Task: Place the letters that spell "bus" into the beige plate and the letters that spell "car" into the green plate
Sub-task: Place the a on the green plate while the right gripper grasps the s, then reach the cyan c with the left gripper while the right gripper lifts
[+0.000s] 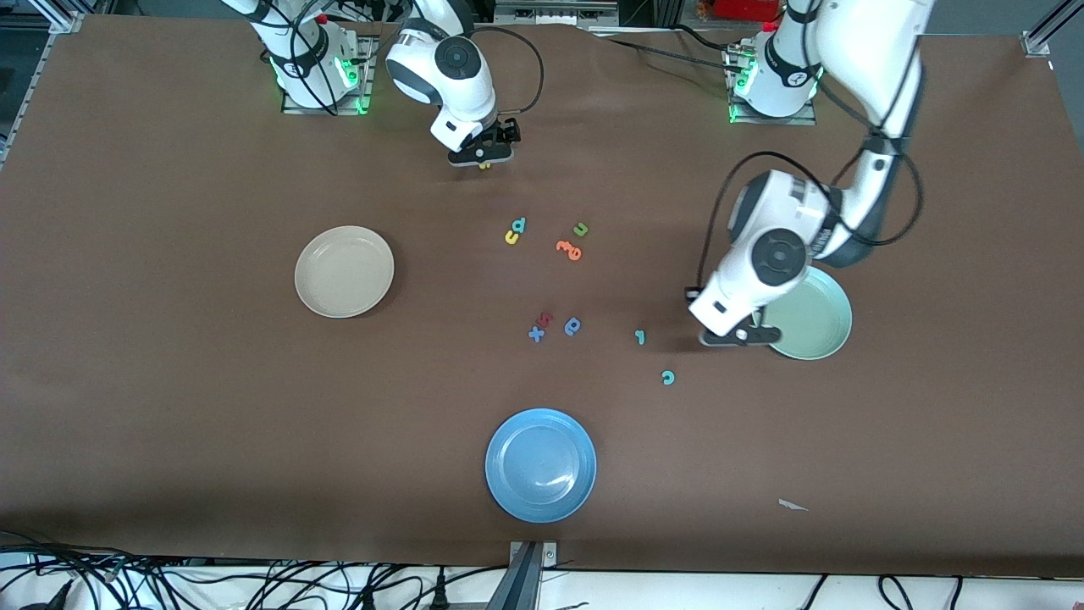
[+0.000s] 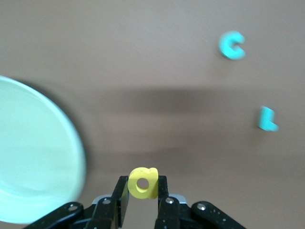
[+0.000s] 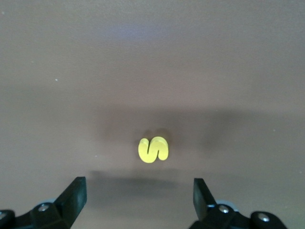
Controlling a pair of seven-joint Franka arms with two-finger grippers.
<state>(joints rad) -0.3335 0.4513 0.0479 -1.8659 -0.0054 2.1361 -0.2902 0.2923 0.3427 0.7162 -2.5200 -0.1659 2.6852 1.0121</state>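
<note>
Left gripper (image 2: 143, 200) clamped yellow "a" (image 2: 143, 182) beside green plate (image 2: 33, 152); right gripper (image 3: 138, 195) gaped wide over yellow "s" (image 3: 153, 149); teal "c" (image 2: 232, 45), "r" (image 2: 267, 119) lay nearby.

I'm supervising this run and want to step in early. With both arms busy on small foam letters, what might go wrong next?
The left gripper pinches the yellow foam "a" over bare table beside the pale green plate; released now, it would probably miss the plate.

The open right gripper hangs over the small yellow foam "s", which lies nearer one finger than the other, so closing could nudge it aside.
</note>
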